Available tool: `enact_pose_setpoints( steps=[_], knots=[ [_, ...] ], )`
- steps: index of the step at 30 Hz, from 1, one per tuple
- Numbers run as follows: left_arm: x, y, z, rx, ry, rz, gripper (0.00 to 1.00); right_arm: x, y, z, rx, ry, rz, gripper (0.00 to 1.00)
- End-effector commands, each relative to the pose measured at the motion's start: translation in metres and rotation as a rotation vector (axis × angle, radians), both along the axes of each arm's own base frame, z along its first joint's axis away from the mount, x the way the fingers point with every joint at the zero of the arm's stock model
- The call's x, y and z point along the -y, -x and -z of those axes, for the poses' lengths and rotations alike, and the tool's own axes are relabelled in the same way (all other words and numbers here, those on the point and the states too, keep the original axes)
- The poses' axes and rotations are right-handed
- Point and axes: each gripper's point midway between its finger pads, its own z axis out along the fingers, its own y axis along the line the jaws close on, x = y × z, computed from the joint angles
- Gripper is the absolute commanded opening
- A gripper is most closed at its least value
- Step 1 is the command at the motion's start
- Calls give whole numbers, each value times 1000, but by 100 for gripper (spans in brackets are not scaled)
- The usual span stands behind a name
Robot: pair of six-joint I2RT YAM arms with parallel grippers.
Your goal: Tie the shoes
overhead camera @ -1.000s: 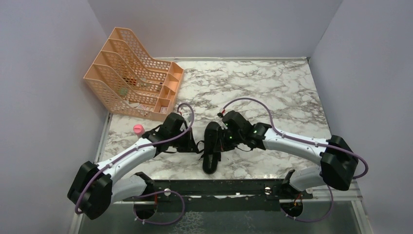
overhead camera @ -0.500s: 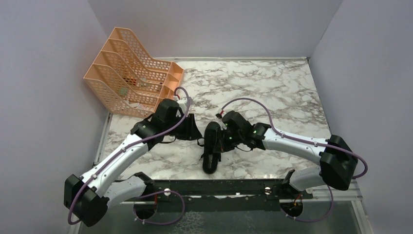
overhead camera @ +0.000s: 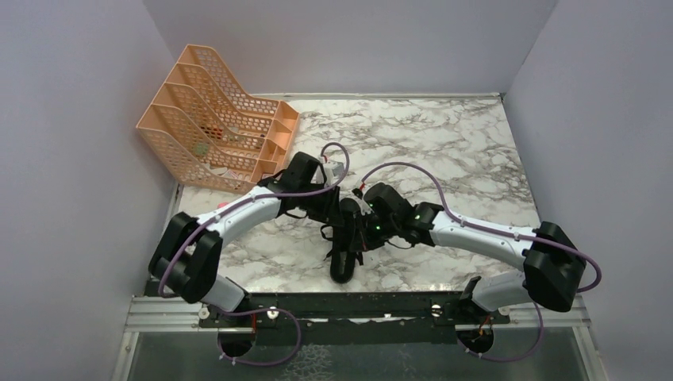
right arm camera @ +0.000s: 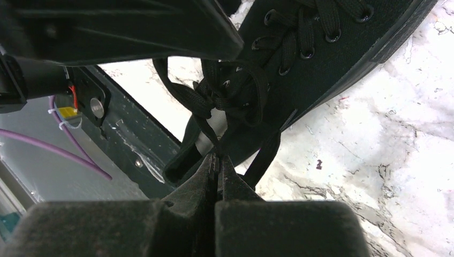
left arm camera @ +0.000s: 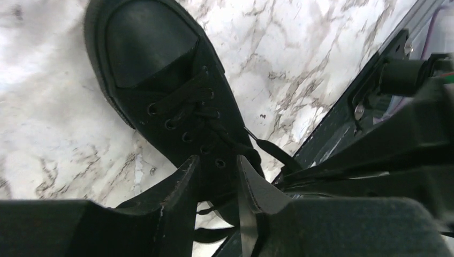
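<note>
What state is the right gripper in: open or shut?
Shut: the right gripper pinches a thin black lace of the black low-cut shoe, no gap showing between its fingers.

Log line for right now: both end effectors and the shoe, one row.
left end effector: open, above shoe eyelets | right end effector: shut on lace | shoe: on marble table

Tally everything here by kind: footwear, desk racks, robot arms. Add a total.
Black shoe: 1
Orange mesh file rack: 1
Robot arm: 2, the left arm with its left claw open, the right arm with its right claw shut on a lace
Total: 4
</note>
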Motion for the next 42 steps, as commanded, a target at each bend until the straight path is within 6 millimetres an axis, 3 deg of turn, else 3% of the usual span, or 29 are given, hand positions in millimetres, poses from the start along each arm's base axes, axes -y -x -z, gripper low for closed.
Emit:
enact_pose_setpoints(
  steps=[1, 13, 18, 24, 28, 33, 42],
  knots=[
    [17, 5, -3, 28, 90, 187, 35, -1, 0, -4, 18, -32, -16, 2],
    [13, 30, 6, -47, 127, 228, 33, -6, -3, -7, 26, -48, -9, 2],
    [12, 26, 8, -30, 112, 209, 24, -6, -3, -7, 24, -56, -3, 2],
    [11, 21, 4, 5, 108, 179, 6, -6, -5, -5, -1, -56, 27, 2],
    [13, 24, -7, 41, 176, 148, 4, -6, -12, -5, -52, -95, 60, 2],
    [10, 34, -8, 29, 224, 104, 3, -3, -24, 0, -134, -104, 149, 1],
    [11, 36, -12, 44, 243, 70, 4, -20, -25, -6, -175, -181, 102, 1]
  ],
)
